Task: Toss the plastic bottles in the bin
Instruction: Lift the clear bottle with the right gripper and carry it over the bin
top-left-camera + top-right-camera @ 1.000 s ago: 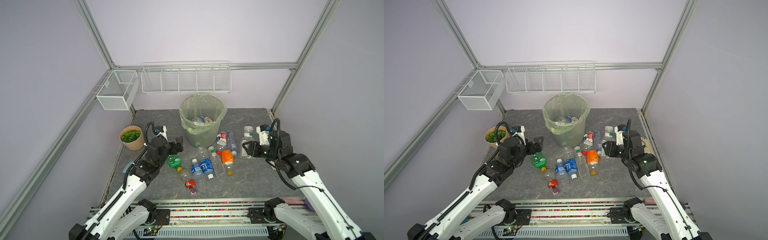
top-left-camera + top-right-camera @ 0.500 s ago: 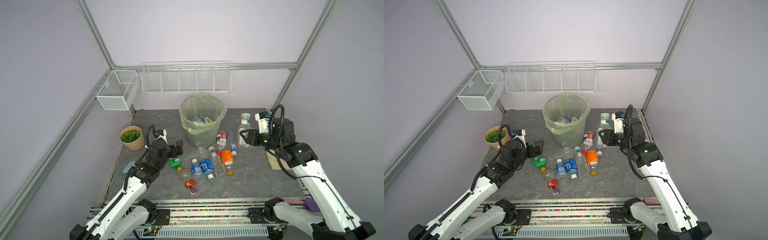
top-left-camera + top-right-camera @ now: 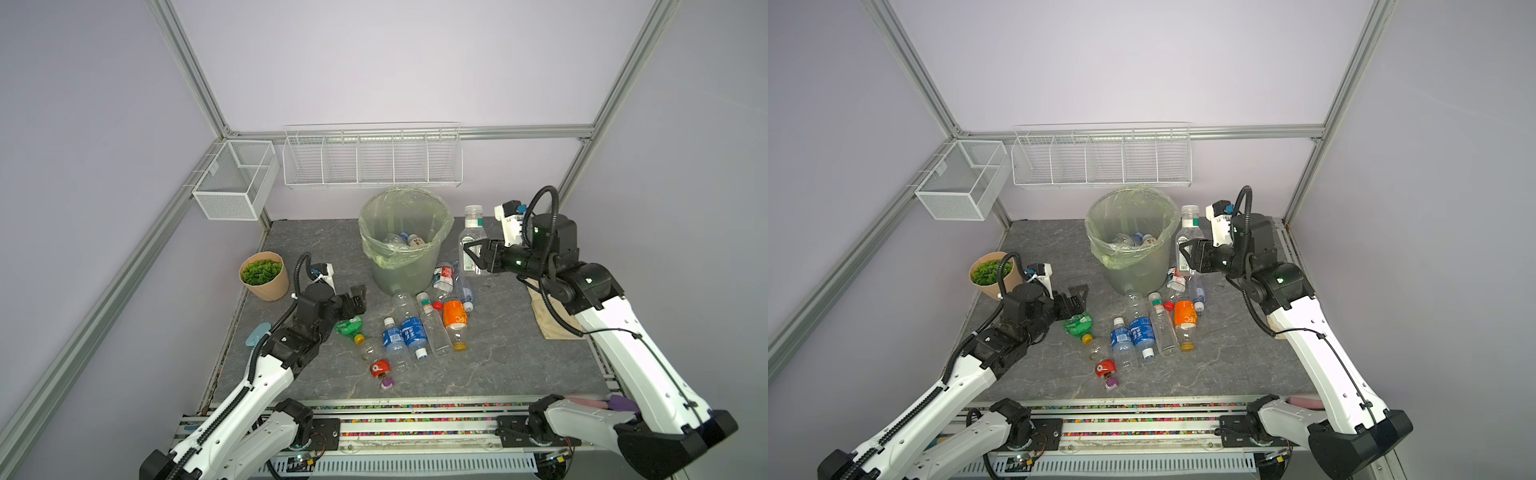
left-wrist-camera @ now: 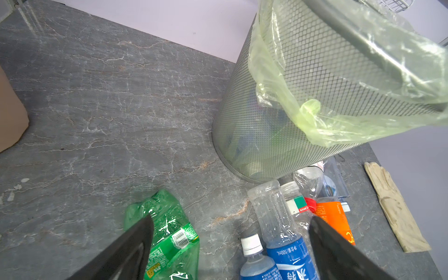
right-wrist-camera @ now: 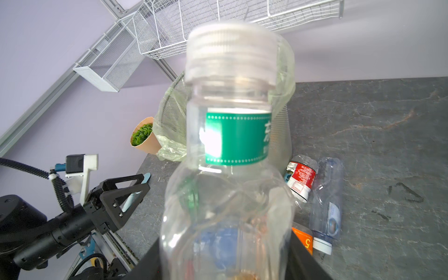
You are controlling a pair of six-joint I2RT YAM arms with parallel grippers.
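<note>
Two white wire baskets hang on the walls: the long divided basket [image 3: 372,156] above the bin [image 3: 401,270], and the smaller mesh box [image 3: 232,178] off to the left. The bin, a grey mesh bucket lined with a pale green bag, stands at the back of the grey table [image 3: 519,365]. At least three bottles [image 3: 405,240] lie at its bottom. The tan plant pot [image 3: 268,291] holds a green plant.

Some ten plastic bottles [image 3: 432,324] lie on the table in front of the bin, the nearest at its foot. The right gripper [image 3: 471,254] is closed round the lower body of a clear bottle [image 3: 471,230], which is upright, white-capped and raised just beside the bin's rim. The left gripper [image 3: 356,300] stands wide open with nothing in it, low over a crushed green bottle [image 3: 347,326].

The held bottle's label is a green band edged with white dots, with part of a white character showing. The blue-labelled bottle [image 4: 288,257] shows "500mL" and white Chinese characters. The orange-labelled bottle [image 3: 1185,318] appears to read "NFC". Print on the red-labelled bottle [image 5: 300,177] is too small to read.
</note>
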